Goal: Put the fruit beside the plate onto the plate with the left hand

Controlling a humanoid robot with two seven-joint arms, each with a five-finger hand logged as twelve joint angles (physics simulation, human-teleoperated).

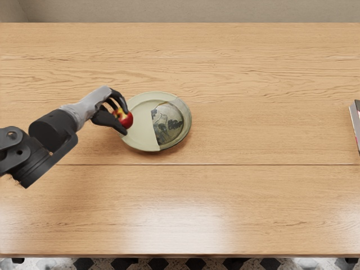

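The left arm (50,132) enters from the left edge of the frame at mid-height and runs up and to the right. Its dark grey lower segments give way to a light grey forearm.

The left hand (108,110) sits left of centre, just beside the left rim of the plate. Its black fingers (116,100) are curled around a small fruit, with the thumb below the fruit and the other fingers arched over it from above. The hand is closed on the fruit.

The fruit (125,118) is red with a yellow patch on its upper left side. It lies at the left rim of the plate, overlapping that rim in the picture. Whether it rests on the plate, rests on the table, or is held clear of both cannot be told. Its visible part is round, so no long axis can be made out. No stem end shows, so the way it points cannot be told.

The plate (169,97) is round and pale green. It has a dark patterned centre, and a paler wedge covers its left and lower part. It lies flat on the wooden table (236,197), slightly left of frame centre.

A thin red and grey object (355,125) is cut off by the right edge of the frame, well apart from the plate.
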